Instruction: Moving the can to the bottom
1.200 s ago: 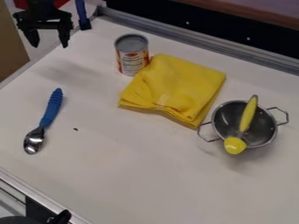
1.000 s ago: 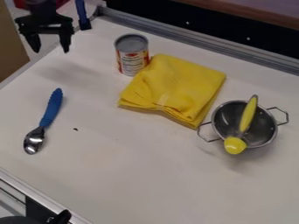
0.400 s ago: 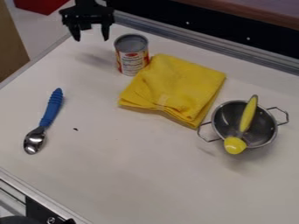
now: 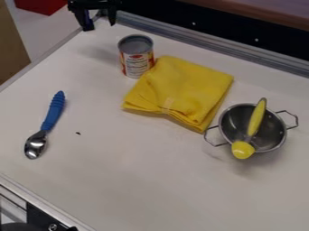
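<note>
One cylindrical metal can with red-and-yellow label point(image 4: 137, 63) stands near the white counter's point(image 4: 145, 180) upper-left corner, beside a folded yellow cloth point(image 4: 181, 88). Black gripper point(image 4: 100, 25) hangs open, empty.

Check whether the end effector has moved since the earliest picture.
Yes, rightward in the view: the end effector now hangs by the left end of the metal rail.

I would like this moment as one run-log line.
black two-finger gripper: open, at view's top edge | upright red-labelled metal can: ungrasped, beside folded yellow cloth | move to bottom: pending
</note>
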You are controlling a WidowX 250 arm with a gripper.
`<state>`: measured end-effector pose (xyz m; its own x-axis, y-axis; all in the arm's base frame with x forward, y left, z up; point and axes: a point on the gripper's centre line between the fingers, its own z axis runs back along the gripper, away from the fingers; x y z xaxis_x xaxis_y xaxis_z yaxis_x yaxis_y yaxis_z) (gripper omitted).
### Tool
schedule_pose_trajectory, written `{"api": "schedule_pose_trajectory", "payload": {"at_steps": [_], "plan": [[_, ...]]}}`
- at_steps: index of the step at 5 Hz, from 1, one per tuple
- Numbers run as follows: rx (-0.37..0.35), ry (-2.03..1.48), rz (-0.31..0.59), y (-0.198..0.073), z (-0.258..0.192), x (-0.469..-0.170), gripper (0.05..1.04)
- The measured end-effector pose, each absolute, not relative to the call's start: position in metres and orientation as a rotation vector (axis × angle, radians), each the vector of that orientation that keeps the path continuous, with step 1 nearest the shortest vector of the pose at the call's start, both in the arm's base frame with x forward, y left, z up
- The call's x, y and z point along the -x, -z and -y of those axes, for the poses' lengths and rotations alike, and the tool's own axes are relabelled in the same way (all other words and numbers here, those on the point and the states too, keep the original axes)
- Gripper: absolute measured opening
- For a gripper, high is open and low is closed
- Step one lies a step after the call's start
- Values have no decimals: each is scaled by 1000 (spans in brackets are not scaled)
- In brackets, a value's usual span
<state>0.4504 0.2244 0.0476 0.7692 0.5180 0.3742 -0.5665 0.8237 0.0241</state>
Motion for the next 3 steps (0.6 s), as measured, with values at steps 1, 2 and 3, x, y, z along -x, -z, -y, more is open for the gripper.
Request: {"api": "schedule_pose_trajectory", "payload": {"at_steps": [1, 2, 3], "plan": [[-77, -416, 380, -47, -205, -461, 997], [-42, -323, 412, -54, -191, -473, 997], [-23, -277, 372, -45, -177, -478, 997]]}}
